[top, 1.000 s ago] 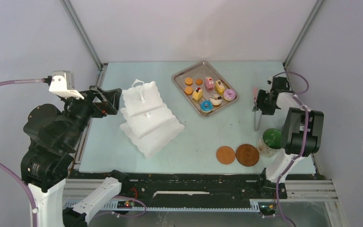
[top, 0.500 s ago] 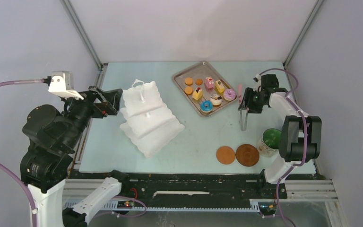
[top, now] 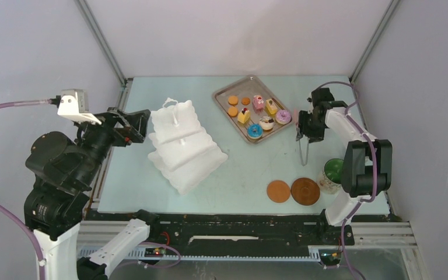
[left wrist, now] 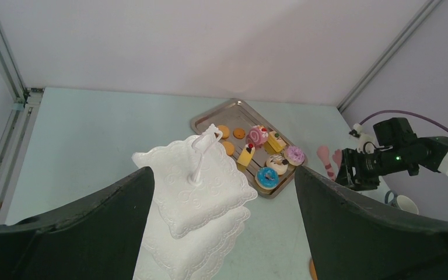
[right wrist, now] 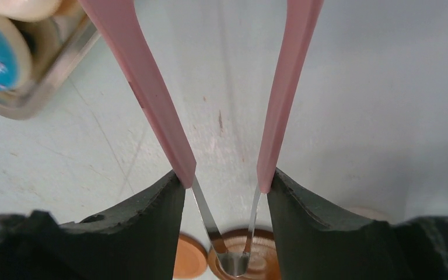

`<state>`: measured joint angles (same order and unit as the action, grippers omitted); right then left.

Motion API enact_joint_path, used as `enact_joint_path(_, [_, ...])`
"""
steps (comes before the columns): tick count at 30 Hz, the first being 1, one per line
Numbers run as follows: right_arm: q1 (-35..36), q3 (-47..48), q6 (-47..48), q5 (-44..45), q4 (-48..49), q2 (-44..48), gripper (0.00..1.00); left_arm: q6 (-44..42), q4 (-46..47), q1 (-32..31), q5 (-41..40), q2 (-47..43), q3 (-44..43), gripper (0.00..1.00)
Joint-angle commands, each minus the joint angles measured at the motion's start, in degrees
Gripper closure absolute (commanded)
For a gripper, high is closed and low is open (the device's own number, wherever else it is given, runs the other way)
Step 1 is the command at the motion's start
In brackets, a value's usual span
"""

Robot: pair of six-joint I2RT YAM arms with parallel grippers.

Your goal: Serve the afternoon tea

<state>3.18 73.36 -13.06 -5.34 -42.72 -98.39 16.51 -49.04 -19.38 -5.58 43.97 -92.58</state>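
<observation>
The white three-tier stand [top: 184, 143] stands left of centre, and in the left wrist view [left wrist: 195, 195]. My open, empty left gripper [top: 141, 125] hovers at its left side, fingers wide apart [left wrist: 223, 170]. Pastries lie on the silver tray [top: 224, 93]: blue doughnut [top: 254, 130], pink doughnut [top: 283, 116], cake slices [top: 244, 115], orange biscuits [top: 233, 100]. My right gripper [top: 304, 127] is shut on the pink tongs [right wrist: 151, 87], just right of the tray. Two brown coasters [top: 278, 191] [top: 305, 191] and the green-lined mug [top: 332, 173] sit front right. The small white cup shows at the right in the left wrist view.
The tongs' metal hinge end [top: 304, 156] hangs toward the coasters. The tray corner [right wrist: 41, 93] is close on the tongs' left. Frame posts stand at the back corners; the table's left edge rail runs under my left arm.
My right gripper has carried the tongs from beside the mug leftward and toward the tray's right corner. The left arm has barely moved.
</observation>
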Motion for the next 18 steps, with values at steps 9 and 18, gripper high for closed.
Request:
enact_joint_path(9, [4.14,-5.56,-3.18,5.3,-3.28,2.67,0.43,-0.47,1.3,-0.31,0.26,-1.06,1.09,0.02])
enact_joint_path(18, [6.86,-14.74,-5.51,10.1,8.79,3.23,0.31,-0.43,1.03,-0.31,0.31,-1.4,1.3,0.02])
